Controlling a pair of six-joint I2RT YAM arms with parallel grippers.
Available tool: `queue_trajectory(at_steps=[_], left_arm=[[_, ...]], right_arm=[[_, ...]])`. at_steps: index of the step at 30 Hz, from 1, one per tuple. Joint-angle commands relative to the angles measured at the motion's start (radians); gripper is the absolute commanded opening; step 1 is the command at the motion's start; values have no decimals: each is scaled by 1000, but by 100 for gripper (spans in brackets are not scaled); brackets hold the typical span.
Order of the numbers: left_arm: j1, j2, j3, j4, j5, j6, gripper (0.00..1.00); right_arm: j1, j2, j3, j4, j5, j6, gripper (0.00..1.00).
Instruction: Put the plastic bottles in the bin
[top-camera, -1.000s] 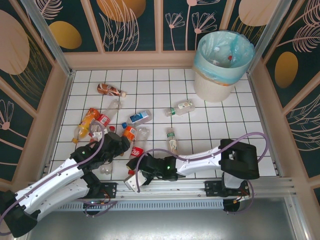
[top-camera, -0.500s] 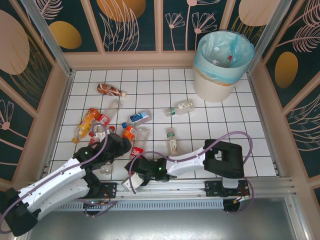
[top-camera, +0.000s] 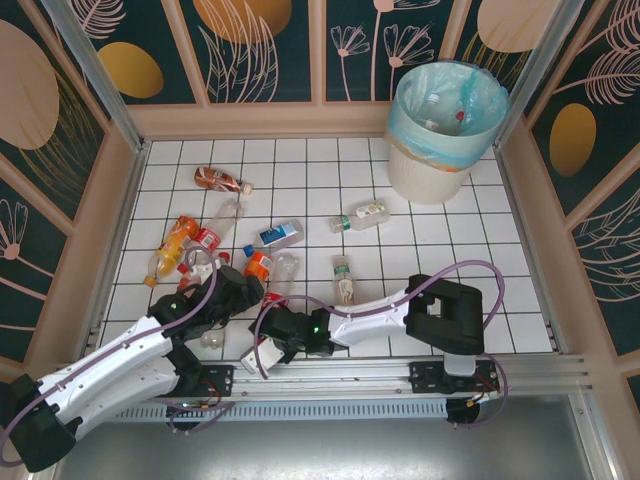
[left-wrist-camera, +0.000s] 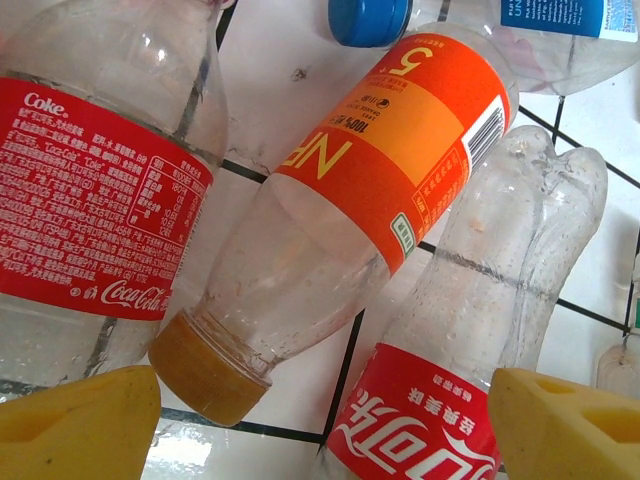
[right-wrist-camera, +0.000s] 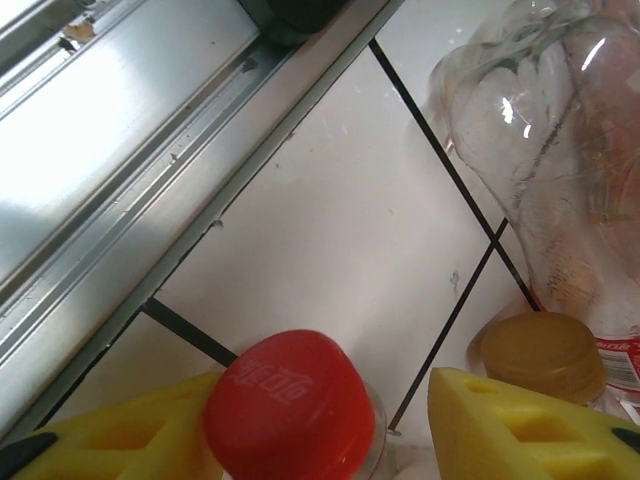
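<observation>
At the table's far right corner, from above, we see the bin (top-camera: 447, 120); the plastic bottles (top-camera: 280, 234) lie scattered across the left half. At the left wrist, the left gripper (left-wrist-camera: 320, 420) gapes wide over an orange-labelled bottle (left-wrist-camera: 370, 190), gripping nothing. At the right wrist, the right gripper (right-wrist-camera: 320, 425) stands open around a red cap (right-wrist-camera: 290, 405), not clamped.

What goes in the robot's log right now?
left gripper: open above orange-label bottle | right gripper: open around red cap | bin: far-right corner
</observation>
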Motion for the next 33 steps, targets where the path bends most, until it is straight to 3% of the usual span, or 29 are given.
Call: queue_trajectory(at_steps=[1,16,33], left_arm=[[-2,-1,-6,7,3,18,85],[-2,-37,-6,-21,-6,9,85],[-1,-46,38,-46,-41,39,85]], right_arm=[[-8,13,23,-23,-11,-27,54],[-8,55,46,-12,-16,-106,55],[-7,-24,4,95,30,-120,20]])
